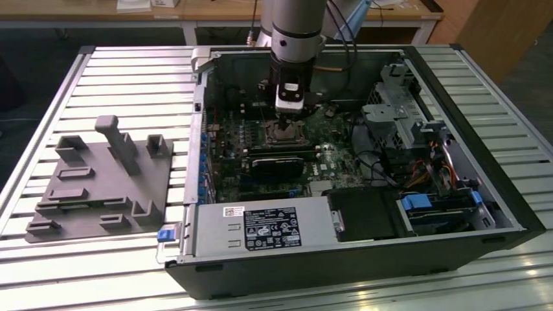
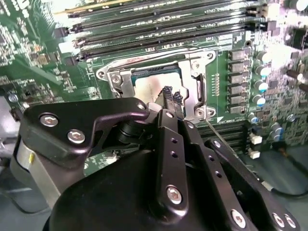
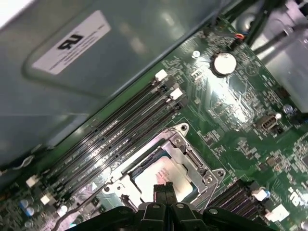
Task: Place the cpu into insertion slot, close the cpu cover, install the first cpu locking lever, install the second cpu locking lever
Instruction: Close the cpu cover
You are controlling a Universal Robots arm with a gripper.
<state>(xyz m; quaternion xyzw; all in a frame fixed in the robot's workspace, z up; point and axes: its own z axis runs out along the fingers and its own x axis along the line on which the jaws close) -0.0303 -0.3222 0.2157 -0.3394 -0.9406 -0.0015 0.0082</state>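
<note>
Inside the open computer case [image 1: 199,129], my gripper [image 1: 284,120] hangs just above the insertion slot [image 1: 285,135] on the green board. In both wrist views the cpu [image 2: 148,87] [image 3: 161,177] lies in the slot, its pale metal top showing. The silvery cpu cover [image 2: 114,80] [image 3: 193,162] appears to lie flat around it as a frame. My gripper [image 2: 172,97] [image 3: 163,188] is shut, its dark fingertips [image 2: 167,94] pressed together with nothing between them, over the chip's near edge. A thin wire lever [image 2: 217,133] runs out from the slot's corner.
Long black memory slots [image 2: 159,29] [image 3: 110,139] run beside the slot. A black card [image 1: 278,162] sits just in front of it, the power supply [image 1: 259,230] nearer still, and a drive cage [image 1: 397,110] stands at the exterior view's right. A grey fixture [image 1: 100,181] rests on the slatted table.
</note>
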